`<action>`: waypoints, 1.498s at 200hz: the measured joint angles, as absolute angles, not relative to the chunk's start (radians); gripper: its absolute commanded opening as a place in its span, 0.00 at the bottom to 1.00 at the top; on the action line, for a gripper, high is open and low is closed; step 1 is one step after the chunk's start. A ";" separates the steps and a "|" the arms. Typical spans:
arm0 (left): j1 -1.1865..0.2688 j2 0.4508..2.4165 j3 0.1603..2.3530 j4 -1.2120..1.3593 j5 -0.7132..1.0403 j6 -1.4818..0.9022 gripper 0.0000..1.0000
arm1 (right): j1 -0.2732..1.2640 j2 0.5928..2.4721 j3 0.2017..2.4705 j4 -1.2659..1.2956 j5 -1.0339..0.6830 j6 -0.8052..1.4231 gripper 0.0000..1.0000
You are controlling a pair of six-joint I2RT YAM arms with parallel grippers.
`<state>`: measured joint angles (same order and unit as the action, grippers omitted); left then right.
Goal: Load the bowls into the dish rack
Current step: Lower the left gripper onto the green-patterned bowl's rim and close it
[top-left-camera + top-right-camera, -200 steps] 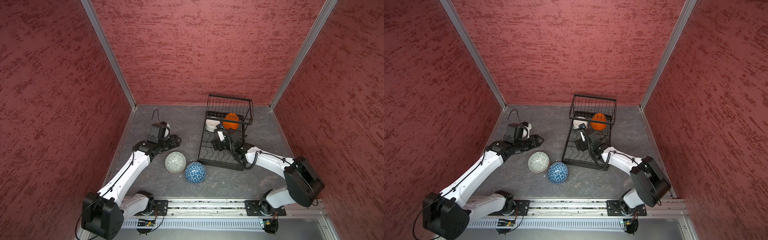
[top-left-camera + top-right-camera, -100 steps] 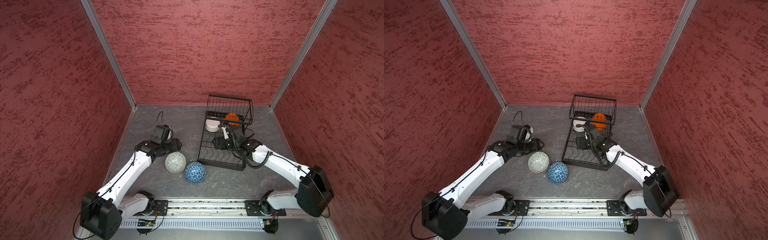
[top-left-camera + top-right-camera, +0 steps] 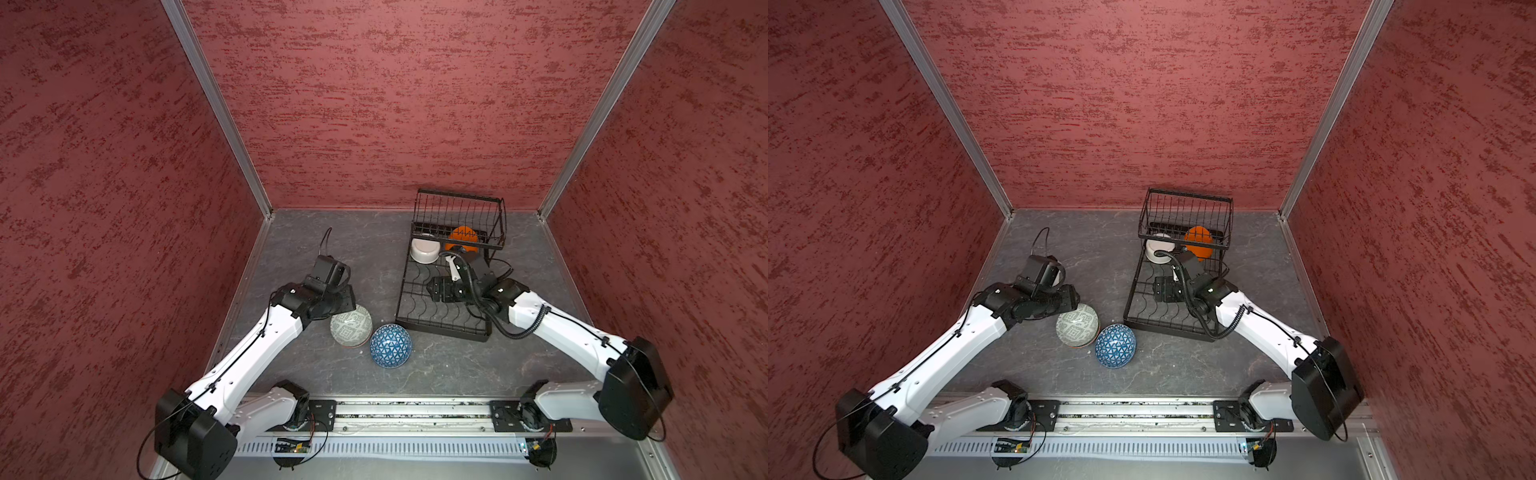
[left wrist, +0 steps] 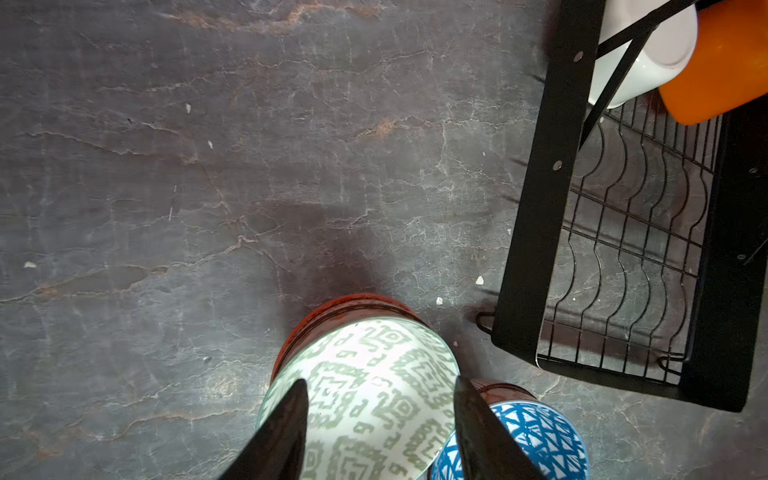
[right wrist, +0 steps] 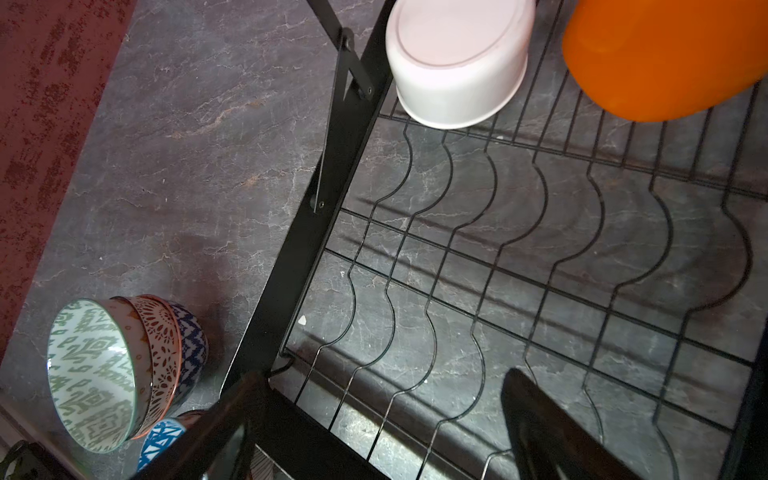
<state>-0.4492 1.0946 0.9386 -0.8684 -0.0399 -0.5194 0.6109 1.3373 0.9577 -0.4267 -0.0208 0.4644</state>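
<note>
Left gripper point(image 4: 380, 378) released, straddling grey-green patterned ceramic bowl point(image 4: 386, 345); contact unclear. Seat one jaw inside rim, then clench. Right gripper point(image 5: 384, 372) released, empty.

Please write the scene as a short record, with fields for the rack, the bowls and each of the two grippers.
rack: dish rack stands on the table, right of the middle in both top views
in the rack: white bowl and orange bowl, side by side at the far end
on the table: green-patterned bowl nested in a red-and-white bowl; blue bowl close beside them
left gripper: open, over the green-patterned bowl
right gripper: open, holds nothing, over the rack's base
</note>
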 measured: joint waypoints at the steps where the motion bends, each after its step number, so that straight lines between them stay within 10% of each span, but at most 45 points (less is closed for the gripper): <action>1: -0.449 1.094 0.938 -0.868 -0.040 -0.519 0.55 | 0.611 1.338 0.958 -0.427 -0.021 0.464 0.91; 299: -0.449 1.111 0.780 -0.879 -0.114 -0.523 0.37 | 0.611 1.378 0.958 -0.410 -0.065 0.452 0.90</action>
